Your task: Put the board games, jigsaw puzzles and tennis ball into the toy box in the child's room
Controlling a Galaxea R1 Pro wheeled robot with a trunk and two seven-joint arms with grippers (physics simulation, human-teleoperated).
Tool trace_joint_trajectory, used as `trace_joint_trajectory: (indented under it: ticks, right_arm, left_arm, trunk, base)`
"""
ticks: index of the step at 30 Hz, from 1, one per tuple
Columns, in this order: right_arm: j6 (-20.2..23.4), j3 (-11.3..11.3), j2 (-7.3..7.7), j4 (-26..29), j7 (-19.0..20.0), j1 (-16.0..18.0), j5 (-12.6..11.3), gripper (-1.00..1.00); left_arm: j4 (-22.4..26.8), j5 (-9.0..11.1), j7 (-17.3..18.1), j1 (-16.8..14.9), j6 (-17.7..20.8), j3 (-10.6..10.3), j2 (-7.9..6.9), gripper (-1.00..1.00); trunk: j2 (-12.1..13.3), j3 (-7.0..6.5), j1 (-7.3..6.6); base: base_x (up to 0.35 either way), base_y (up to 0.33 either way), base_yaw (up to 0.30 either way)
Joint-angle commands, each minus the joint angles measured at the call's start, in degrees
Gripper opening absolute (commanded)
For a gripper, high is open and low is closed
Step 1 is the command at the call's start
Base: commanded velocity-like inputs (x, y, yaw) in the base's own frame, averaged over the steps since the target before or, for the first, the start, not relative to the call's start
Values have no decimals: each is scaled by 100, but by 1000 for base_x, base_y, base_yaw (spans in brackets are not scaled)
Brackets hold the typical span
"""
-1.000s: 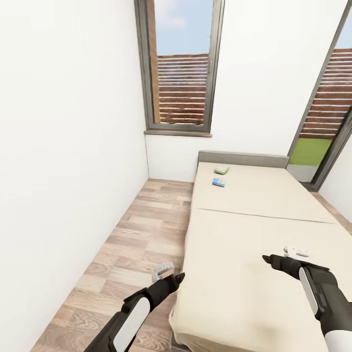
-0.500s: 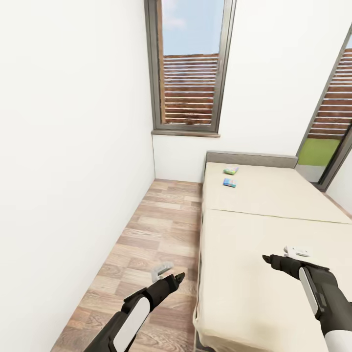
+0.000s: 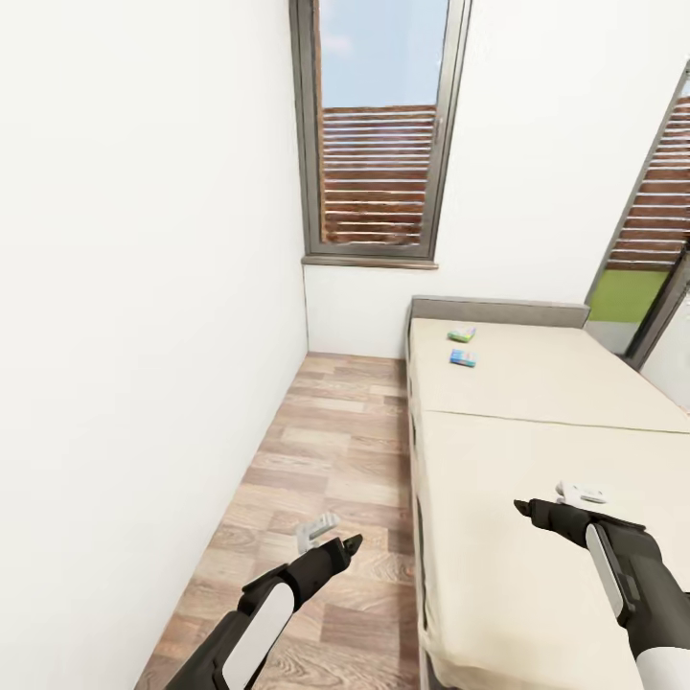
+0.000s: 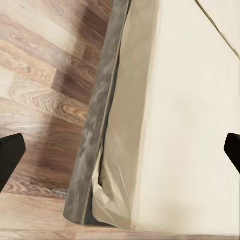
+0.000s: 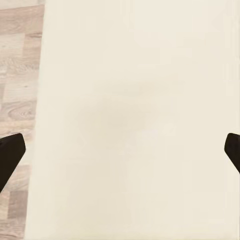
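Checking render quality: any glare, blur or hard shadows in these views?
Head view: flat even light, no glare, the two board games on the bed small but sharp. Left wrist view: soft shadow on the floor beside the bed. Right wrist view: bed nearly featureless.

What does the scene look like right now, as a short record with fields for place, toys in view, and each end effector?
place: narrow room, bed by a wood floor, window on the far wall
toys in view: two board games lying near the bed's headboard end
left end effector: open, empty, over the bed's side edge
right end effector: open, empty, over the bed
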State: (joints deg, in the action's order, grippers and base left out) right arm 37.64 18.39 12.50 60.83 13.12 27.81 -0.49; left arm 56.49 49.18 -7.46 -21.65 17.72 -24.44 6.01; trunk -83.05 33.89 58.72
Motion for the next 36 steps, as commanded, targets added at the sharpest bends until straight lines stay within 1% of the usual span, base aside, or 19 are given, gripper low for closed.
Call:
trace_joint_trajectory:
  ticks: [1, 6, 11, 17, 36]
  right_arm:
    - [33, 11, -2, 7, 24, 5, -3, 100]
    - [33, 14, -2, 7, 24, 5, -3, 100]
    - [33, 22, -2, 44, 25, 2, -2, 100]
    - [33, 30, -2, 165, 24, -11, -1, 100]
    - [33, 41, 1, 218, 24, -21, 5, 100]
  left_arm:
    - [11, 60, -49, -3, 12, -10, -3, 100]
    - [11, 46, -52, 0, 7, -14, -1, 100]
    - [15, 39, -52, -2, 5, -22, 3, 100]
    - [19, 39, -66, -4, 4, -30, 5, 100]
    - [16, 38, -62, -6, 4, -34, 6, 100]
  trunk:
    - [-3, 6, 1]
    - [-3, 6, 1]
    - [-3, 6, 1]
    - [-3, 6, 1]
    - [-3, 6, 1]
  base:
    - [93, 298, -148]
    - [62, 183, -85]
    - [26, 76, -35]
    - [7, 21, -10]
    - [10, 3, -2]
